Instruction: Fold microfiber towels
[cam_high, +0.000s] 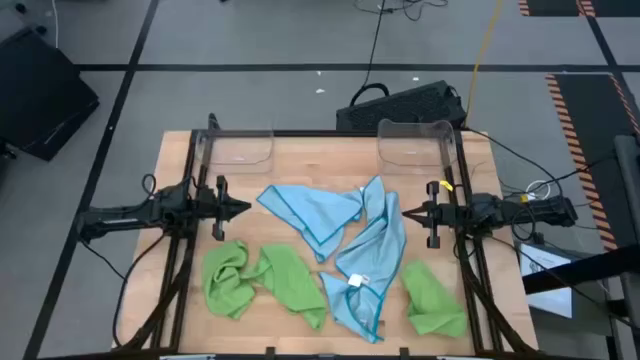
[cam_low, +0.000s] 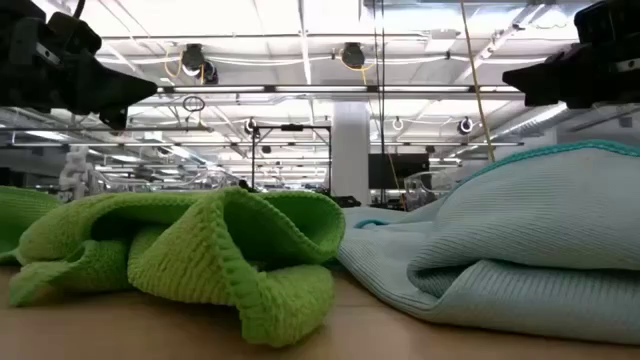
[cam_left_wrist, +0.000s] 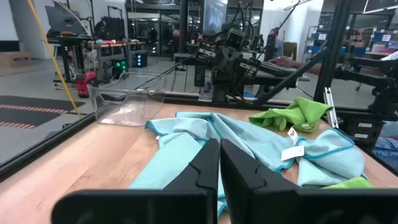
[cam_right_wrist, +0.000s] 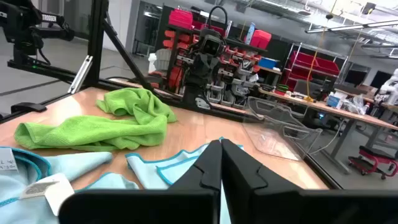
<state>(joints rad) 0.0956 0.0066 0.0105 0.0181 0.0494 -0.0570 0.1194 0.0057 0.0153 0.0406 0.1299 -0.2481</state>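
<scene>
Crumpled blue microfiber towels (cam_high: 350, 240), worktop (cam_high: 240, 175) centre: soft, limp, best pinched at teal corners; left gripper (cam_high: 243, 207) at nine o'clock, right gripper (cam_high: 407, 213) at three, jaws closed, empty.

the table (cam_high: 300, 150) is pale wood with visible grain and a smooth, faintly satiny finish. the blue towels (cam_high: 375, 245) are soft matt cloth, finely ribbed, with darker stitched edging. the green towels (cam_low: 215, 260) are matt knitted-looking cloth with a nubby, looped texture. the two bins (cam_high: 412, 140) are clear glossy plastic. the gripper fingers (cam_left_wrist: 208, 171) look like matt black plastic.
</scene>
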